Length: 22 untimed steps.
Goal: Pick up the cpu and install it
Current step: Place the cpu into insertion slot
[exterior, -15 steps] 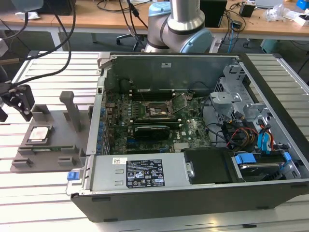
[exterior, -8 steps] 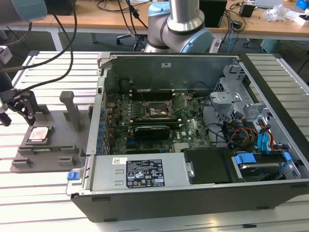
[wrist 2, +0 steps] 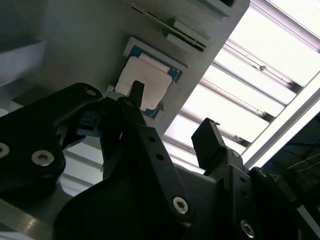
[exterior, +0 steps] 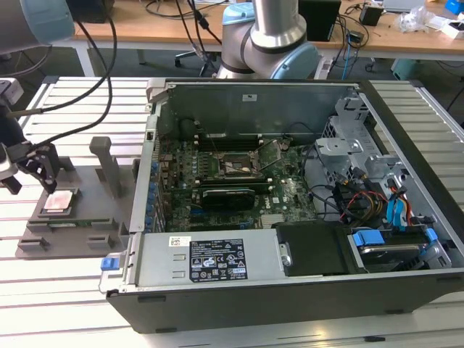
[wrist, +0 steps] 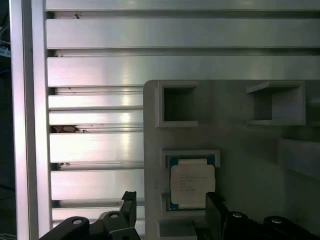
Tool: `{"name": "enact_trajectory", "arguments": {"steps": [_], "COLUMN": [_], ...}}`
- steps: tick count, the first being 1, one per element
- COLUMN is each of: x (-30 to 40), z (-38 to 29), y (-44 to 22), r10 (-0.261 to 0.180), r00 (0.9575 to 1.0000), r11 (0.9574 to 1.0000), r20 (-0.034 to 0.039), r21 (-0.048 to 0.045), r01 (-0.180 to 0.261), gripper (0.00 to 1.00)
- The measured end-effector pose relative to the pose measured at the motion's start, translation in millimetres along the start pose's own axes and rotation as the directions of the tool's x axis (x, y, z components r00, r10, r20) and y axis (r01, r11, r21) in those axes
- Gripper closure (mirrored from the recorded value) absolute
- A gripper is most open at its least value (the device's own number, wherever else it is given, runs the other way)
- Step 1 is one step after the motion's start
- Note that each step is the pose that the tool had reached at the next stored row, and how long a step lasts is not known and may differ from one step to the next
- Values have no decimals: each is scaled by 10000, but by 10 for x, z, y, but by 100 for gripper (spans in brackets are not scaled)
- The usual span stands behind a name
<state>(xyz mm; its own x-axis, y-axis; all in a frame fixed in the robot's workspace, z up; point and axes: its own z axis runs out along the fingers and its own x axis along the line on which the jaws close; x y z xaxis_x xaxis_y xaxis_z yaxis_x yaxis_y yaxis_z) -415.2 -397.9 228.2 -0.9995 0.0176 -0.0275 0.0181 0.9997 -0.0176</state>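
The cpu (wrist: 192, 182) lies flat, metal top up, in a shallow framed recess of the grey tray (wrist: 250, 145). The recess seems meant to keep it square and in a fixed spot for pickup. The tray rests on the slatted desk (wrist: 95, 145). The hand (wrist: 172, 200) hangs just above the chip, spread wide and holding nothing. Its two fingers (wrist: 129, 205) stand one by the chip's edge and one out past the tray's edge, farther apart than the chip is wide, probably so they can pass its edges. I see no contact with the chip or the tray. Well away from the hand, the open computer case (exterior: 290, 290) lies on its side, so the motherboard socket (exterior: 232, 165) faces up.
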Motion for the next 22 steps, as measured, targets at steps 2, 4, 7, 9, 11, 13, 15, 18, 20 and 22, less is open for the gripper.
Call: {"name": "enact_trajectory", "arguments": {"steps": [2,4,7,9,11,13,15,18,20,22], "x": [0,0,0,1,1,0,0,-8,-15,-38], "z": [28,54,97,128,162,197,233,292,320,344], "y": [1,1,2,2,3,4,4,6,6,10], "r10": [-2,-4,-7,-9,-11,-14,-19,-32,-43,-104], "r00": [10000,10000,10000,10000,10000,10000,10000,10000,10000,9999], "r11": [10000,10000,10000,10000,10000,10000,10000,10000,10000,9999], "r20": [0,1,1,1,2,1,0,1,2,4], "r21": [-1,-1,-1,-1,-1,-1,-1,-1,1,39], "r01": [2,4,7,9,11,14,19,32,43,104], "gripper": [34,34,34,34,34,34,34,34,34,34]}}
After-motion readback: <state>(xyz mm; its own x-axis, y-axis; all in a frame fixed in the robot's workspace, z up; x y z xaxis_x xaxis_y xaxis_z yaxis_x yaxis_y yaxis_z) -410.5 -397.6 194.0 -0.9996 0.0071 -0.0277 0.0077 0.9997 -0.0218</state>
